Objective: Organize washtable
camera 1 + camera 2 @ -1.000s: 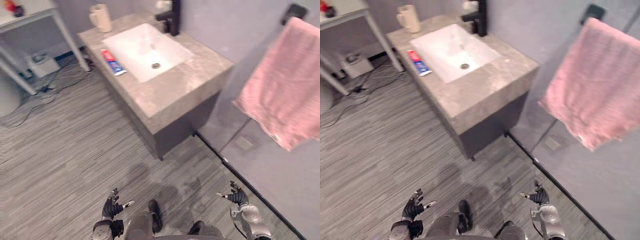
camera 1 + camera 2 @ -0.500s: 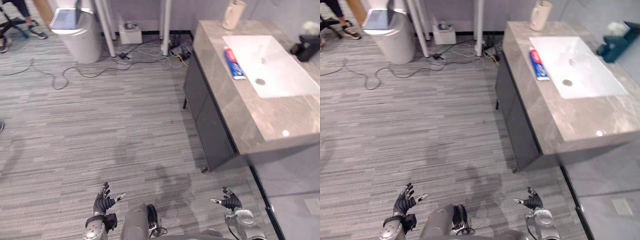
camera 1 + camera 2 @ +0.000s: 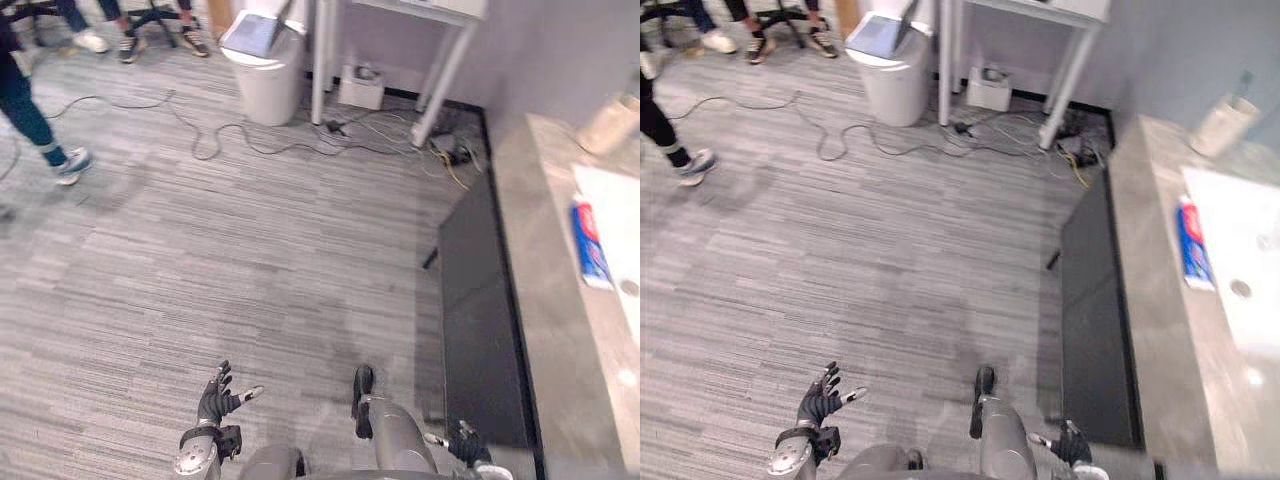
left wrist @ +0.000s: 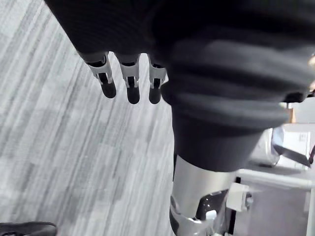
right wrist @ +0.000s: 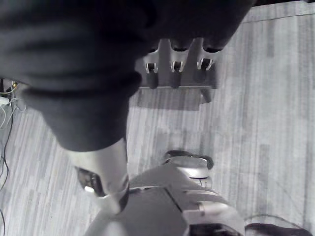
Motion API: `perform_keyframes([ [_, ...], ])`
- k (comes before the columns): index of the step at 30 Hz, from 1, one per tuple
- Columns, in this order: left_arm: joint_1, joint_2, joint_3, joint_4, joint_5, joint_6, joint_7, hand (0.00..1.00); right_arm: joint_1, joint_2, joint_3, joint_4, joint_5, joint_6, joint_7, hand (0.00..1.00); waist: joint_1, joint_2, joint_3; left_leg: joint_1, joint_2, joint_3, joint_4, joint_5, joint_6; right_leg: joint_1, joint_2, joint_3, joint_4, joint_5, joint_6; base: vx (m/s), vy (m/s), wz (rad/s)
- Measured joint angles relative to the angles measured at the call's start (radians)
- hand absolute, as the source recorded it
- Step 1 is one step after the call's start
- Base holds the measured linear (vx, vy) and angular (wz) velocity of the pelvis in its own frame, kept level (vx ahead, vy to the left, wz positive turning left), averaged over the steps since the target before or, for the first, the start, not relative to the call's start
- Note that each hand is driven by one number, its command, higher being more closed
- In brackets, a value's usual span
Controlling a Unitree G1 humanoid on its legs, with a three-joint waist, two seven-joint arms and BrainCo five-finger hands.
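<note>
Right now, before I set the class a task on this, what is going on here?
Nothing is being handled yet. The robot stands beside the washtable, its left hand and right hand open and empty. A toothpaste tube lies on it beside the sink, a cup at the far end.

We are in a test room dressed as a bathroom: a stone washstand surface (image 3: 1145, 330) with a sink (image 3: 1260, 230) and toothpaste (image 3: 1192, 248), while loose cables (image 3: 1072, 152) trail over grey floor (image 3: 840, 260) past a bin (image 3: 888, 70) and a person's leg (image 3: 658, 120).
</note>
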Motion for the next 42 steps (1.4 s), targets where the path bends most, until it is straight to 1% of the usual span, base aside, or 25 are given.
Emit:
perform_keyframes([
  [1, 0.007, -0.019, 0.004, -0.003, 0.0, -0.002, 0.001, 0.0, 0.002, -0.005, 0.001, -0.016, 0.007, -0.005, 0.0, 0.0, 0.005, 0.029, -0.002, -0.016, 0.03, 0.024, 0.082, 0.037, 0.003, 0.012, 0.027, 0.004, -0.025, -0.029, 0.033, 0.48, -0.364, -0.22],
  [2, 0.038, -0.02, 0.008, -0.033, 0.0, -0.009, -0.001, 0.0, 0.017, 0.005, 0.003, -0.044, 0.021, -0.005, -0.002, 0.0, 0.01, 0.015, -0.019, -0.059, 0.076, 0.092, 0.24, 0.034, 0.016, 0.117, 0.069, -0.014, -0.26, -0.003, -0.016, 0.27, -0.278, -0.71],
  [3, 0.024, -0.038, 0.009, -0.037, 0.0, -0.006, 0.001, 0.0, -0.003, 0.004, -0.005, -0.038, 0.035, -0.003, -0.004, 0.0, 0.023, 0.062, -0.017, -0.106, 0.139, 0.113, 0.319, -0.049, 0.027, 0.159, 0.131, 0.018, -0.276, -0.008, -0.038, 0.34, -0.177, -0.79],
  [4, 0.014, -0.033, 0.01, -0.048, 0.0, -0.006, 0.0, 0.0, -0.006, 0.01, -0.007, -0.039, 0.04, -0.007, -0.004, 0.0, 0.027, 0.063, -0.018, -0.136, 0.141, 0.124, 0.333, -0.075, 0.036, 0.186, 0.144, 0.046, -0.3, -0.019, -0.039, 0.57, -0.087, -0.8],
  [7, -0.008, -0.03, 0.038, -0.081, 0.0, -0.011, 0.001, 0.0, -0.031, 0.048, 0.001, -0.06, 0.051, -0.009, -0.003, 0.0, 0.058, -0.001, 0.01, -0.285, 0.101, 0.136, 0.245, -0.107, 0.07, 0.343, 0.146, 0.151, -0.426, -0.02, -0.039, 0.54, -0.019, -0.78],
  [8, -0.008, -0.03, 0.038, -0.082, -0.001, -0.011, 0.001, 0.0, -0.031, 0.047, 0.0, -0.068, 0.052, -0.009, -0.004, 0.0, 0.068, -0.004, 0.011, -0.309, 0.089, 0.119, 0.207, -0.107, 0.069, 0.365, 0.146, 0.178, -0.44, -0.021, -0.037, 0.55, 0.1, -1.26],
  [9, -0.007, -0.032, 0.039, -0.083, -0.001, -0.011, 0.001, 0.0, -0.034, 0.041, -0.001, -0.082, 0.059, -0.009, -0.005, 0.0, 0.086, -0.012, 0.013, -0.358, 0.062, 0.064, 0.128, -0.104, 0.066, 0.398, 0.138, 0.227, -0.454, -0.034, -0.024, 0.36, 0.143, -1.19],
  [11, 0.007, -0.034, 0.038, -0.1, -0.001, -0.011, 0.003, 0.0, -0.037, 0.035, 0.001, -0.117, 0.059, -0.008, -0.009, 0.0, 0.09, -0.011, 0.013, -0.415, 0.032, -0.039, 0.01, -0.072, 0.024, 0.434, 0.127, 0.291, -0.449, -0.068, 0.009, 0.41, 0.265, -1.17],
  [12, 0.017, -0.041, 0.037, -0.12, -0.001, -0.012, 0.003, 0.0, -0.034, 0.032, 0.004, -0.138, 0.059, -0.01, -0.01, 0.0, 0.093, -0.006, 0.01, -0.413, 0.025, -0.116, -0.104, -0.014, 0.0, 0.436, 0.124, 0.338, -0.413, -0.113, 0.046, 0.44, 0.407, -1.38],
  [13, 0.048, -0.057, 0.035, -0.13, -0.001, -0.012, 0.002, 0.0, -0.016, 0.022, 0.011, -0.157, 0.057, -0.016, -0.009, 0.0, 0.106, 0.019, -0.003, -0.404, 0.046, -0.14, -0.121, 0.098, -0.012, 0.435, 0.136, 0.395, -0.359, -0.175, 0.076, 0.37, 0.386, -1.42],
  [14, 0.056, -0.066, 0.034, -0.13, -0.001, -0.012, 0.003, 0.0, -0.01, 0.028, 0.014, -0.153, 0.054, -0.014, -0.008, 0.0, 0.107, 0.012, -0.01, -0.395, 0.038, -0.129, -0.099, 0.132, 0.012, 0.435, 0.133, 0.42, -0.329, -0.202, 0.088, 0.39, 0.398, -1.29],
  [16, 0.064, -0.049, 0.039, -0.133, 0.001, -0.01, 0.003, 0.0, 0.024, 0.064, 0.049, -0.154, 0.033, -0.009, -0.001, 0.0, 0.111, -0.052, -0.04, -0.349, 0.022, -0.002, -0.075, 0.064, 0.057, 0.408, 0.061, 0.438, -0.248, -0.225, 0.134, 0.36, 0.334, -1.18],
  [19, 0.074, -0.044, 0.028, -0.141, 0.003, -0.009, 0.002, 0.0, 0.025, 0.087, 0.057, -0.156, 0.016, -0.01, 0.001, 0.0, 0.109, -0.056, -0.041, -0.219, 0.05, 0.146, -0.089, 0.007, 0.112, 0.321, 0.002, 0.334, -0.016, -0.171, 0.209, 0.28, 0.311, -1.4],
  [22, 0.073, -0.039, 0.024, -0.149, 0.009, -0.011, 0.002, 0.0, 0.019, 0.095, 0.061, -0.155, 0.0, -0.009, 0.019, 0.0, 0.105, -0.056, -0.042, -0.094, 0.055, 0.286, -0.175, -0.009, 0.117, 0.231, -0.086, 0.124, 0.115, -0.175, 0.19, 0.18, 0.197, -1.27],
  [26, 0.066, -0.027, 0.029, -0.083, 0.008, -0.016, 0.002, 0.0, -0.045, 0.087, 0.061, -0.081, -0.021, -0.012, 0.018, 0.0, 0.075, -0.051, -0.049, -0.012, 0.081, 0.436, -0.257, -0.005, 0.106, 0.198, -0.123, -0.19, -0.083, -0.177, 0.165, 0.15, 0.062, -1.17],
  [28, 0.043, -0.01, 0.029, -0.016, 0.009, -0.013, 0.002, 0.0, -0.094, 0.079, 0.061, -0.013, -0.025, -0.01, 0.018, 0.0, 0.076, -0.051, -0.05, -0.01, 0.091, 0.484, -0.265, 0.0, 0.097, 0.173, -0.115, -0.303, -0.247, -0.088, 0.113, 0.12, -0.024, -1.08],
  [29, 0.032, -0.003, 0.029, 0.014, 0.009, -0.01, 0.002, 0.0, -0.105, 0.074, 0.061, 0.007, -0.031, -0.01, 0.018, 0.0, 0.075, -0.049, -0.049, -0.001, 0.088, 0.484, -0.277, 0.006, 0.087, 0.177, -0.103, -0.327, -0.306, 0.023, 0.043, 0.19, -0.117, -0.77],
  [30, 0.016, 0.004, 0.029, 0.041, 0.009, -0.008, 0.003, 0.0, -0.112, 0.059, 0.06, 0.023, -0.036, -0.01, 0.018, 0.0, 0.067, -0.037, -0.048, 0.019, 0.099, 0.473, -0.301, 0.023, 0.06, 0.209, -0.064, -0.325, -0.36, 0.053, 0.016, 0.25, -0.167, -0.72],
  [33, 0.007, -0.024, 0.027, 0.047, 0.009, -0.011, 0.001, 0.0, -0.11, 0.006, 0.055, 0.035, -0.041, -0.011, 0.018, 0.0, 0.043, 0.031, -0.048, 0.092, 0.103, 0.458, -0.391, 0.045, 0.024, 0.24, -0.009, -0.292, -0.404, 0.054, 0.012, 0.22, -0.111, -0.5],
  [34, 0.004, -0.027, 0.027, 0.05, 0.01, -0.015, 0.0, 0.0, -0.111, -0.003, 0.051, 0.045, -0.041, -0.011, 0.018, 0.0, 0.034, 0.039, -0.053, 0.098, 0.106, 0.458, -0.371, 0.053, 0.011, 0.243, 0.0, -0.269, -0.405, 0.038, 0.014, 0.15, -0.062, -0.49],
  [35, 0.003, -0.027, 0.027, 0.051, 0.011, -0.016, 0.0, 0.0, -0.111, -0.006, 0.051, 0.045, -0.041, -0.011, 0.018, 0.0, 0.029, 0.039, -0.053, 0.093, 0.111, 0.457, -0.338, 0.053, 0.01, 0.247, 0.005, -0.256, -0.411, 0.03, 0.018, 0.11, -0.089, -0.6],
  [38, 0.015, -0.028, 0.026, 0.059, 0.013, -0.016, -0.001, 0.0, -0.096, -0.006, 0.063, 0.044, -0.04, -0.011, 0.018, 0.0, 0.038, 0.047, -0.048, 0.029, 0.212, 0.435, 0.002, 0.083, -0.027, 0.338, 0.076, -0.176, -0.504, 0.025, 0.012, 0.1, -0.121, -0.9],
  [39, 0.032, -0.031, 0.019, 0.062, 0.012, -0.016, -0.001, 0.0, -0.093, -0.008, 0.067, 0.043, -0.039, -0.011, 0.017, 0.0, 0.048, 0.044, -0.044, -0.023, 0.247, 0.371, 0.155, 0.112, -0.018, 0.381, 0.111, -0.131, -0.541, 0.029, 0.001, 0.16, -0.063, -0.86],
  [41, 0.033, -0.033, -0.001, 0.063, 0.012, -0.016, -0.001, 0.0, -0.098, -0.01, 0.058, 0.043, -0.037, -0.011, 0.016, 0.0, 0.064, 0.05, -0.05, -0.092, 0.222, 0.271, 0.225, 0.052, 0.004, 0.398, 0.123, -0.067, -0.547, 0.024, -0.005, 0.2, -0.002, -1.1],
  [42, 0.034, -0.037, -0.005, 0.063, 0.012, -0.016, 0.0, 0.0, -0.102, -0.01, 0.055, 0.043, -0.032, -0.011, 0.015, 0.0, 0.069, 0.035, -0.045, -0.129, 0.181, 0.231, 0.176, 0.021, 0.02, 0.397, 0.117, -0.023, -0.547, 0.026, -0.008, 0.17, 0.029, -1.04],
])
